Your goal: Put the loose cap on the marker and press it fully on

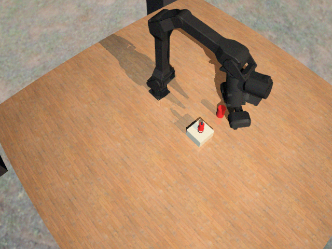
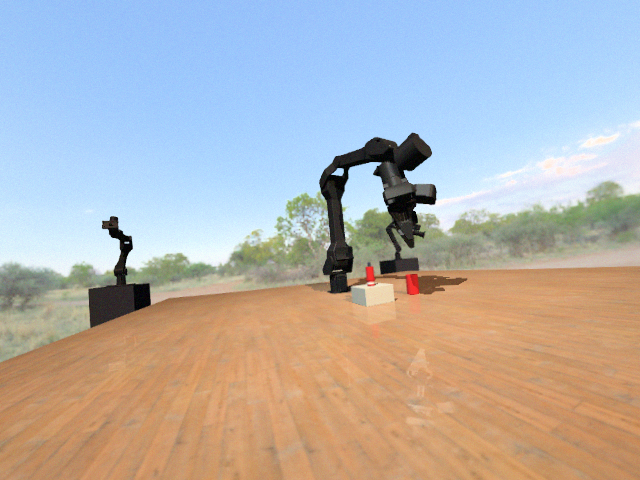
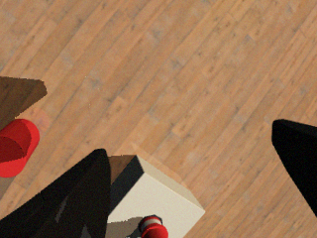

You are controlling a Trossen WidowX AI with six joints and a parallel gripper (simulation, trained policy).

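The black angular gripper (image 2: pixel 412 241) (image 3: pixel 191 145) is hovering with fingers apart, holding nothing; the red hollow cylindrical cap (image 1: pixel 220 111) (image 2: pixel 412 284) (image 3: pixel 16 149) is standing at wrist-view left, so careful approaching means centring above it, descending straight, then closing gently

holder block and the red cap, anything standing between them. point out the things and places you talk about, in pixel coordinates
Nothing stands between the holder block (image 1: pixel 199 135) (image 2: pixel 372 295) (image 3: pixel 158 195) and the red cap (image 1: pixel 220 111) (image 2: pixel 412 284) (image 3: pixel 20 144); the top view shows just bare, partly shadowed wood there.
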